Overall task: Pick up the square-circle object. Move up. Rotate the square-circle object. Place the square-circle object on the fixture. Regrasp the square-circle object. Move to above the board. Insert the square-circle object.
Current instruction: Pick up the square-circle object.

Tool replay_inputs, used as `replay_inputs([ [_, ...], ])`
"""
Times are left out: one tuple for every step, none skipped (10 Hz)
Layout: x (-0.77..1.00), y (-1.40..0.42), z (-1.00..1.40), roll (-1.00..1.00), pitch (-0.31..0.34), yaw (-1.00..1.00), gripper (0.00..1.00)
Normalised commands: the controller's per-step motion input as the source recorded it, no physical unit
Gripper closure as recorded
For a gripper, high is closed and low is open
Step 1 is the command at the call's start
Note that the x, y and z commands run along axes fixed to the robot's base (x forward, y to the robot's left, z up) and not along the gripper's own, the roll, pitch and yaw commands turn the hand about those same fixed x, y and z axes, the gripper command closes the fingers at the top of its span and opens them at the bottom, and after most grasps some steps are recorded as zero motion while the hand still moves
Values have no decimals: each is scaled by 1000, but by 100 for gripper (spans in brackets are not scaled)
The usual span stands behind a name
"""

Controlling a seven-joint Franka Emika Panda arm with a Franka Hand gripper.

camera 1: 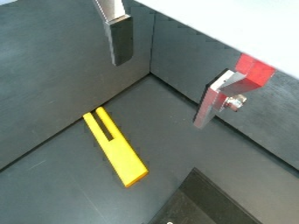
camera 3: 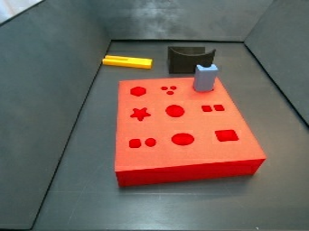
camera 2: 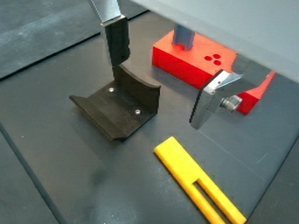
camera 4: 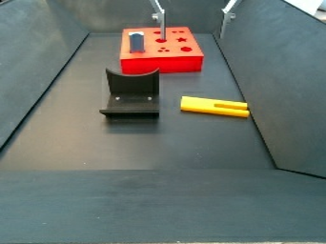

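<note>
Gripper (camera 2: pixel 162 74) fingers (camera 2: pixel 117 44) spread empty above floor; yellow bar (camera 4: pixel 214 106) lies apart.

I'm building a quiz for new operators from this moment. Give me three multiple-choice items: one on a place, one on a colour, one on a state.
1. Where does the square-circle object lie?
A. On the floor beside the fixture
B. In the board
C. Between the fingers

2. What colour is the board?
A. Blue
B. Red
C. Green

3. How is the end effector?
A. Shut on the bar
B. Open and empty
C. Resting on the fixture

Answers:
1. A: the yellow bar lies flat on the dark floor next to the fixture.
2. B: the slab with cutouts is red, with a pale blue-grey block on it.
3. B: both wrist views show the fingers apart with nothing between them, raised over the floor.
</note>
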Motion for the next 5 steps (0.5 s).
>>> replay_inputs([
  [0,0,-77,0,-111,-1000,0],
  [0,0,-294,1,0,-1000,0],
  [0,0,-337,0,0,-1000,0],
  [0,0,-343,0,0,-1000,0],
  [0,0,-380,0,0,-1000,0],
])
